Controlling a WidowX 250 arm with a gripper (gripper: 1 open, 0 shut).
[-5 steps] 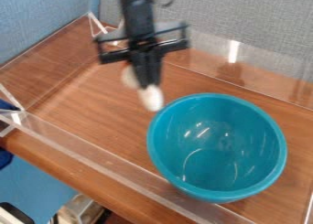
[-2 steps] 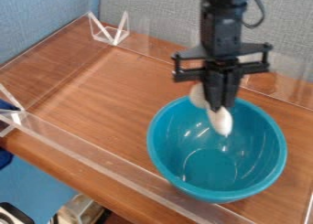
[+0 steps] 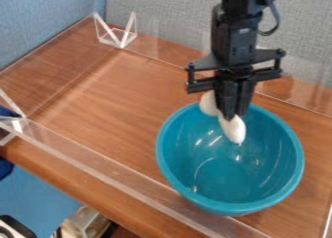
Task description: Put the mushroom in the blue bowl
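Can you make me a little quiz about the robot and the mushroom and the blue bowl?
1. True or false: the mushroom already lies on the bottom of the blue bowl.
2. What does the end effector hold? A) nothing B) the mushroom C) the bowl's rim
3. Fill in: the bowl stands on a brown ____ table.

Key
1. False. The mushroom hangs from the shut end effector, over the bowl's inside, and is not yet let go.
2. B. Its cream-white stem sticks out below the fingers.
3. Wooden. Clear walls run along the table's edges.
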